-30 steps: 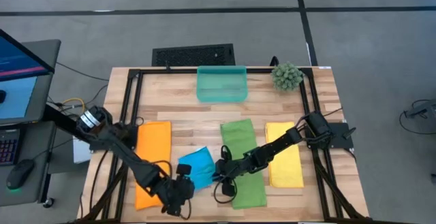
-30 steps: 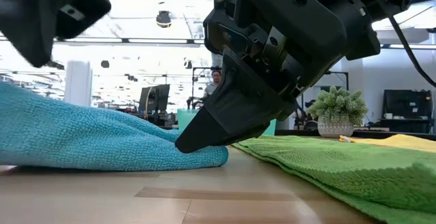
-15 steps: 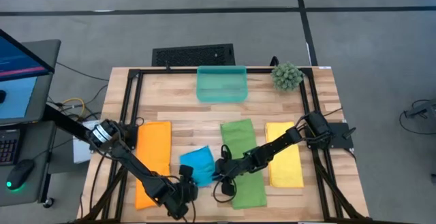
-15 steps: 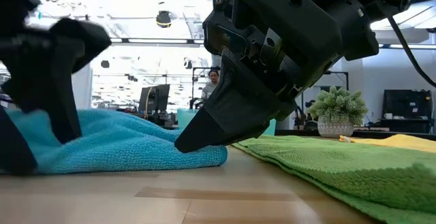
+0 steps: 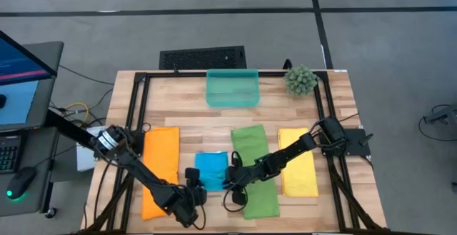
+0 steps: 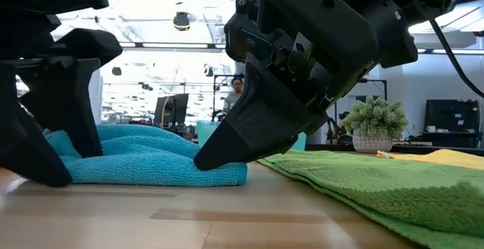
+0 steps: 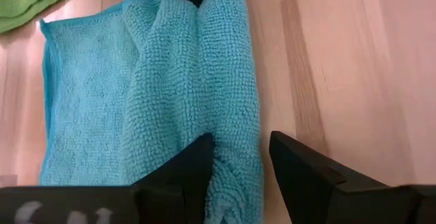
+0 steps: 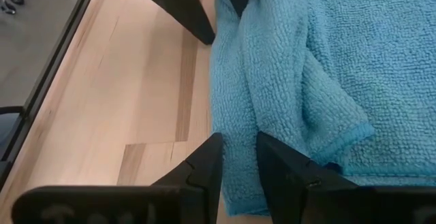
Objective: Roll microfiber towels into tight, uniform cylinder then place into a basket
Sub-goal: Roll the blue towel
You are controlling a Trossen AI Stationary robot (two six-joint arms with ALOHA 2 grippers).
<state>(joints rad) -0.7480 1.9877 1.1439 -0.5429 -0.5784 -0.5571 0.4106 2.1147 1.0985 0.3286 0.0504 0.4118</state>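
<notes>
The bright blue towel [image 5: 211, 169] lies on the table between the orange towel [image 5: 160, 169] and the green towel [image 5: 253, 169]. It is shorter than they are, with a thick fold along its near edge. My left gripper [image 5: 193, 183] is at the fold's left end and my right gripper [image 5: 230, 183] at its right end. Only the right one is shut on the fold. The yellow towel [image 5: 298, 161] lies flat at the right. The teal basket [image 5: 232, 88] stands at the far edge. My left gripper has the left end of the towel's folded near edge [image 7: 235, 139] between its two fingers [image 7: 194, 166]. The fingers come low from the table's left, along the fold. The towel lies on the table. My right gripper pinches the right end of the same folded near edge [image 8: 238, 135] between its two fingers [image 8: 204, 163], several layers thick. The fingers slant down from the table's right [image 6: 219, 150], along the fold. The towel rests on the table.
A spiky green plant ball [image 5: 300, 80] stands at the far right corner beside the basket. A black frame [image 5: 136, 113] runs round the tabletop. Bare wood [image 5: 214, 124] lies between the towels and the basket.
My left gripper has come down to the table and a little toward the far edge, its open fingers around the blue towel's left end. That end, which was raised and askew, now lies low and the towel sits square. My right gripper has kept still.
</notes>
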